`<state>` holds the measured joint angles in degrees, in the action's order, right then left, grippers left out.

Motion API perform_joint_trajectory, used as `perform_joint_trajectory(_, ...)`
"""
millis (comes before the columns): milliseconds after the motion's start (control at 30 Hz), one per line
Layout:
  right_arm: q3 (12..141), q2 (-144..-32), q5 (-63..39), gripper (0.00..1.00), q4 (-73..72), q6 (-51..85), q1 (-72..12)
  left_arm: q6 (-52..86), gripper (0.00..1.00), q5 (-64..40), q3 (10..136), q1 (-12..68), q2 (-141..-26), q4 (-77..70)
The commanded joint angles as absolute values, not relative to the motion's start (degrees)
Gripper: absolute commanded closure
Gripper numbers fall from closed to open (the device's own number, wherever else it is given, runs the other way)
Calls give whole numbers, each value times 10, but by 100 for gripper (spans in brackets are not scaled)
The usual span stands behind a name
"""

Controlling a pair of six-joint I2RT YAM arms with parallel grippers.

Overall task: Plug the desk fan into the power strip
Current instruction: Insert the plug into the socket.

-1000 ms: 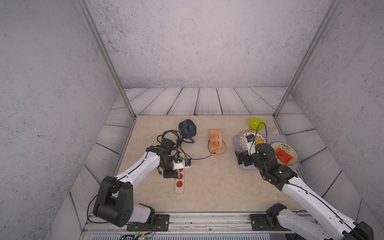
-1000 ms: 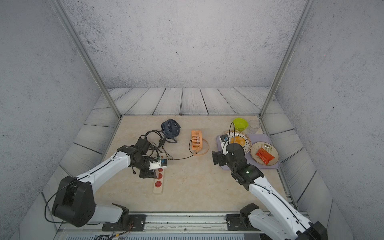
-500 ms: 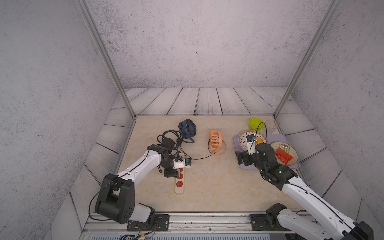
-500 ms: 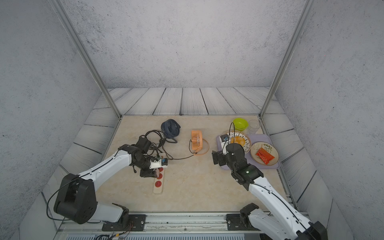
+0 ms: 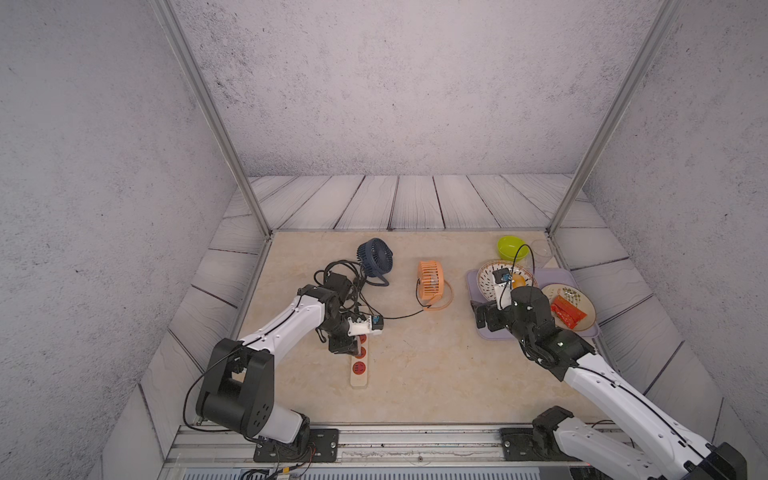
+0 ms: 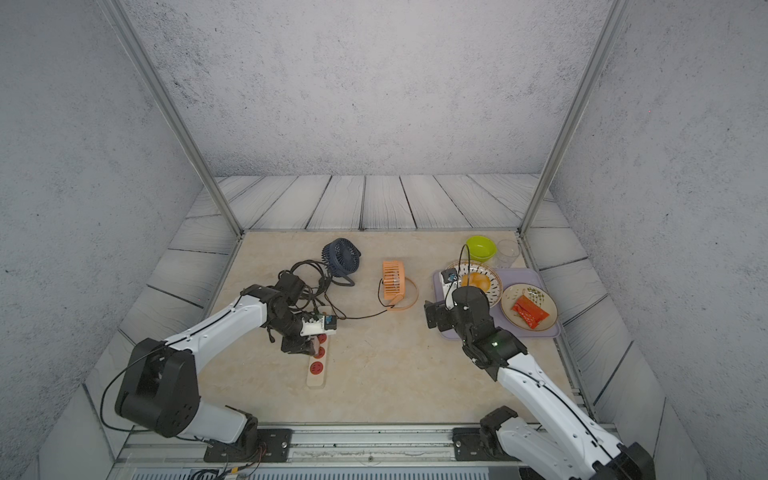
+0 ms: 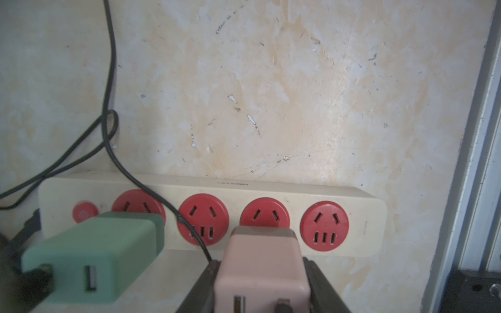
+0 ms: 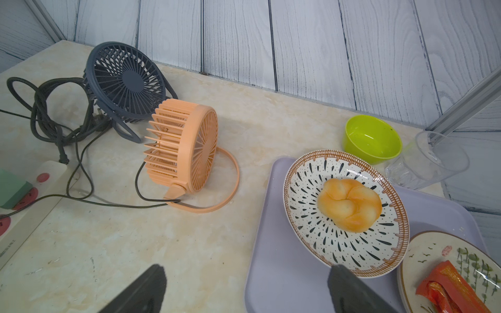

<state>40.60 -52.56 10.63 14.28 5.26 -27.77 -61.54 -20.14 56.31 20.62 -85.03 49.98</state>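
Note:
The cream power strip lies lengthwise on the table's left half, with four red sockets showing in the left wrist view. A green adapter sits in its first socket. My left gripper is shut on a pink USB adapter, whose front end covers the lower half of the third socket; its prongs are hidden. A thin black cable runs from the orange desk fan to that adapter. My right gripper hangs open and empty over the tray's edge.
A navy fan and a coil of thick black cord lie behind the strip. At the right, a lavender tray carries a patterned plate with a bun and a plate with a red packet. Behind it stand a green bowl and a clear cup.

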Motion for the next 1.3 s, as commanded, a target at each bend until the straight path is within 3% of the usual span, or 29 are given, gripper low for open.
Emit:
perform_joint_trajectory(0,401,-524,117,1,138,48,-274,-624,100,-186,571,203,-879,512)
perform_joint_trajectory(333,401,-523,114,1,136,49,-272,-604,100,-130,627,210,-938,550)
perform_joint_trajectory(633,400,-525,117,1,134,49,-271,-608,100,-115,546,233,-873,461)
perform_joint_trajectory(900,399,-524,117,1,134,50,-269,-602,100,-77,559,238,-911,459)
perform_joint_trajectory(1267,396,-528,112,1,133,53,-268,-628,100,-56,509,239,-866,438)
